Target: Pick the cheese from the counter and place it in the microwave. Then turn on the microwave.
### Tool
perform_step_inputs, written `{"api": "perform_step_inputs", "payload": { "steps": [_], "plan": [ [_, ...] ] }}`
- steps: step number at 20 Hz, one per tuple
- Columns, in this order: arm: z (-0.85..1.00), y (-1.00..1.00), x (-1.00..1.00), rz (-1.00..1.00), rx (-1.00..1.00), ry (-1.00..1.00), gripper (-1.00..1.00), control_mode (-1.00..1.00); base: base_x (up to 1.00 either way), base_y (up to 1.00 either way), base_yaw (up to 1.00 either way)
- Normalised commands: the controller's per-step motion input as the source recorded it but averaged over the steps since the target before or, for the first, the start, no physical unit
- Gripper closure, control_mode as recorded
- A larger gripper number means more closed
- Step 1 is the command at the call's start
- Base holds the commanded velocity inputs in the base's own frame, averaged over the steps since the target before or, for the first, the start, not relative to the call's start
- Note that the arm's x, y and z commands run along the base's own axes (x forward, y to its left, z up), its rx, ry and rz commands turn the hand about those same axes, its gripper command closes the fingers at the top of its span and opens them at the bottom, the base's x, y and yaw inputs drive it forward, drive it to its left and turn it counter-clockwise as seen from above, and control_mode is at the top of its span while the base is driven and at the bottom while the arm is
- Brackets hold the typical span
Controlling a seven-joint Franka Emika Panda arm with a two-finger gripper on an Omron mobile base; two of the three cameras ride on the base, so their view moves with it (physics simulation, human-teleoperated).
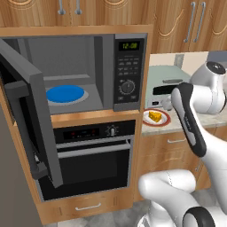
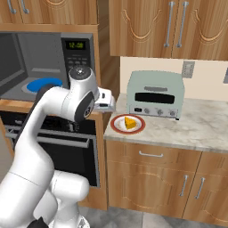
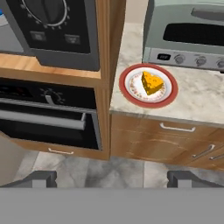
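Wooden kitchen: cheese (image 3: 152, 82) sits on a plate (image 3: 129, 73) at the counter (image 3: 199, 99) edge, clear of the gripper (image 3: 113, 178), its jaws wide for approach; microwave (image 1: 128, 71) door (image 1: 27, 106) open to receive it.

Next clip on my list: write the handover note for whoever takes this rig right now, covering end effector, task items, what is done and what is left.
End effector: open, holding nothing, hanging in the air above the floor in front of the counter, looking towards the cheese.
Cheese: untouched, on a red-rimmed plate on the counter, in front of the pale-green toaster oven, just right of the microwave column.
Microwave: door already swung wide open; a blue plate lies inside.
Done: nothing yet with the cheese.
Left: grasp cheese, place it inside the microwave, close the door, turn it on.
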Motion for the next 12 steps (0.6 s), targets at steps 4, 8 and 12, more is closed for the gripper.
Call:
{"api": "perform_step_inputs", "payload": {
  "steps": [4,8,12],
  "plan": [
    [-0.19,-0.13,0.22,0.00,-0.07,0.04,-1.00,-1.00,0.00,0.00,0.00],
    [-0.21,-0.16,0.16,0.00,-0.04,0.00,-1.00,-1.00,0.00,0.00,0.00],
    [-0.22,-0.21,0.17,0.04,-0.02,0.00,-1.00,-1.00,0.00,0.00,0.00]
  ]
}}
